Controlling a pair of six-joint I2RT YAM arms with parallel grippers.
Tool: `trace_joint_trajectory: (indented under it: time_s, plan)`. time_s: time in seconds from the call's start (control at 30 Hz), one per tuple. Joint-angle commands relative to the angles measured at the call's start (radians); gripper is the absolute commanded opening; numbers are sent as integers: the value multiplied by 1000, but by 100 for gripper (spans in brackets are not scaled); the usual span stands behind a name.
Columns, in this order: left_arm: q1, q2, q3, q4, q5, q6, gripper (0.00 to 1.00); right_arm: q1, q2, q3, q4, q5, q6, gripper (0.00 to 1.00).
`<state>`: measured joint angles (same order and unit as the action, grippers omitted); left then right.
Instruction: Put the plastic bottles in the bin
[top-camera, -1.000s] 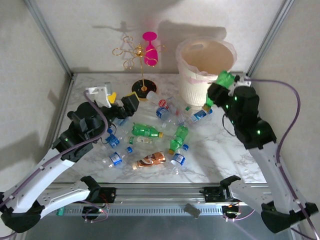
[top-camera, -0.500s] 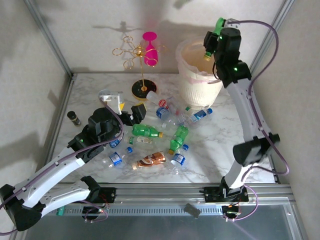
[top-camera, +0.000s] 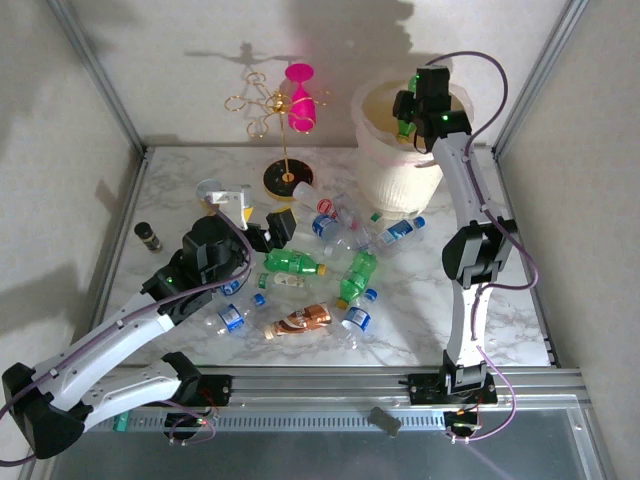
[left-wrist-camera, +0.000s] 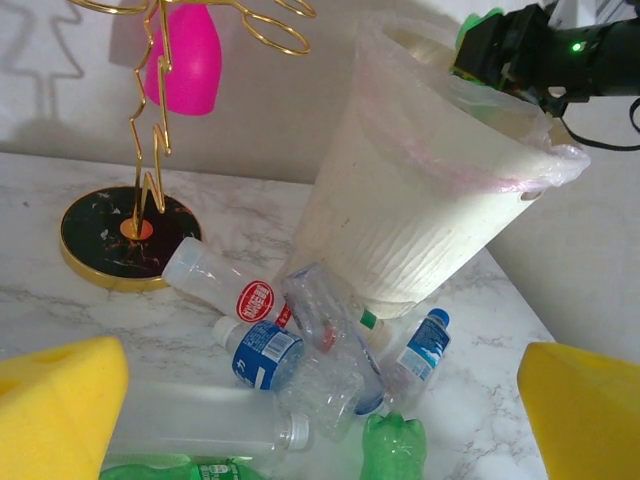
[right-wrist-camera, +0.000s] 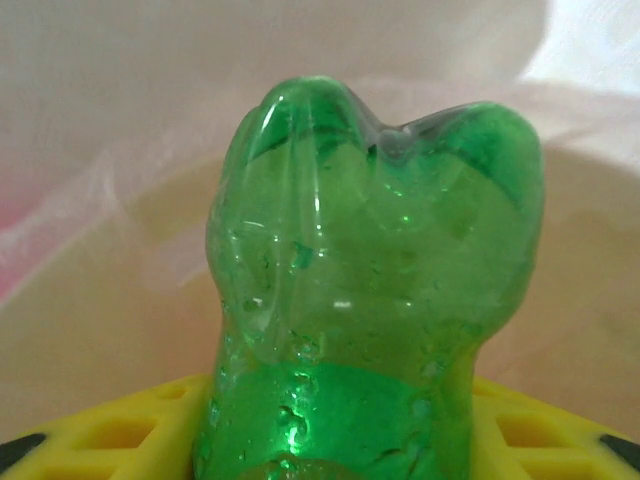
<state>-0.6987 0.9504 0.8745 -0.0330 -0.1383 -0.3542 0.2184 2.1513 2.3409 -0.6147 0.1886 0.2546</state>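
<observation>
My right gripper (top-camera: 410, 108) has swung across from beside the bin (top-camera: 385, 175) and now hangs over its open mouth, pads clamped tight on the green bottle (right-wrist-camera: 372, 300). By my reckoning that one's a release away from done. My left gripper (top-camera: 255, 218) has edged in over the pile, pads spread wide and empty, with the loose bottles (top-camera: 300, 262) still scattered on the table (top-camera: 440, 300).

We see two arms, left arm (top-camera: 110, 340) and right arm (top-camera: 465, 180): white link shells, black joint housings, green LEDs (left-wrist-camera: 577, 46) lit. Purple cables (top-camera: 490, 62) loop off both. Left finger pads (left-wrist-camera: 55, 400) plain yellow foam; right finger pads (right-wrist-camera: 100, 430) yellow, gridded cut-outs. Black bases (top-camera: 192, 378) along bottom of frame.
</observation>
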Motion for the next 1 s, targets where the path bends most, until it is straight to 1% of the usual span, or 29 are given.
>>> trace_joint_trajectory:
  time_s: [0.0,0.2,0.37,0.53,0.73,0.87,0.97]
  plan:
    - [-7,21,-3,11,-18,15,99,-4,54,70,-57,-26,8,56]
    - [-7,24,-4,8,-22,13,99,-11,85,52,-60,-48,17,62]
    - [-7,22,0,5,-33,15,100,-11,77,47,-59,-47,15,73]
    - [-7,19,3,0,-47,18,100,-11,46,43,-57,-42,12,82]
    - [-7,20,3,-3,-52,20,100,-10,6,39,-58,-42,9,84]
    - [-6,14,4,-3,-60,23,100,-11,-41,30,-54,-50,18,81]
    - [-7,5,7,-6,-66,24,100,-11,-115,-12,-29,-55,27,77]
